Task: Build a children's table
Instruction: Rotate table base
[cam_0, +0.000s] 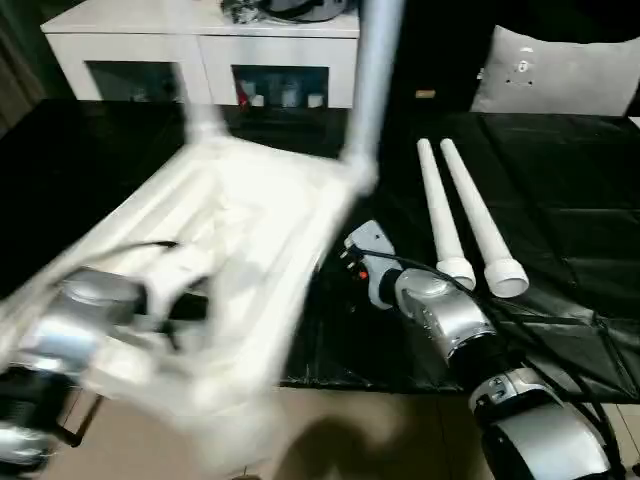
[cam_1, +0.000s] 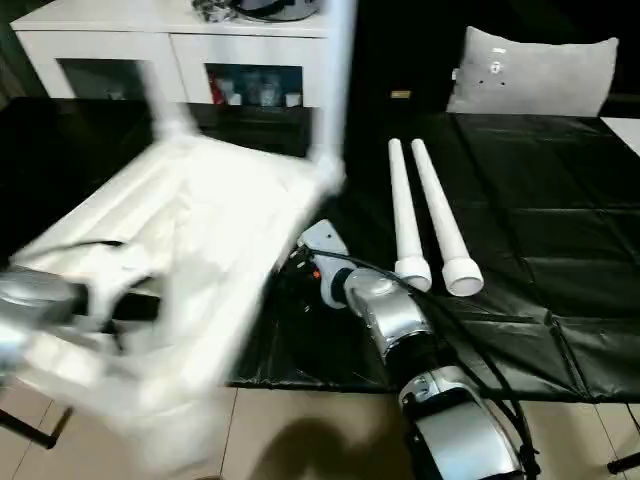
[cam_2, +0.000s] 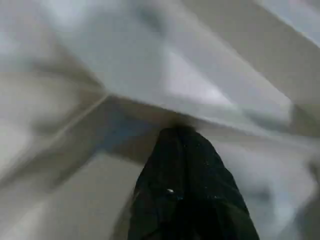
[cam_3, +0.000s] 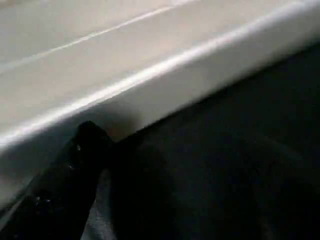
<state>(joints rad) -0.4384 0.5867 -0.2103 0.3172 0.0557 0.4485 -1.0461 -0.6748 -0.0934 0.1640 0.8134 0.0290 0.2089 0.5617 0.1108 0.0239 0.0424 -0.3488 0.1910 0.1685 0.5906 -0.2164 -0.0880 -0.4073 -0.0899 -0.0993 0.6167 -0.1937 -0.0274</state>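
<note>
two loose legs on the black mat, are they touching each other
Apart. The left eye view shows a dark strip of mat between the left leg and the right leg, from tips to flared ends.

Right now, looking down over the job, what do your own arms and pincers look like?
Both forearms are rounded silver-grey shells with black joint sections: the right arm and the left arm. Black cables run along the right arm to a white wrist housing with small red marks. Each pincer has matte black fingers: the left pincer and the right pincer's finger.
</note>
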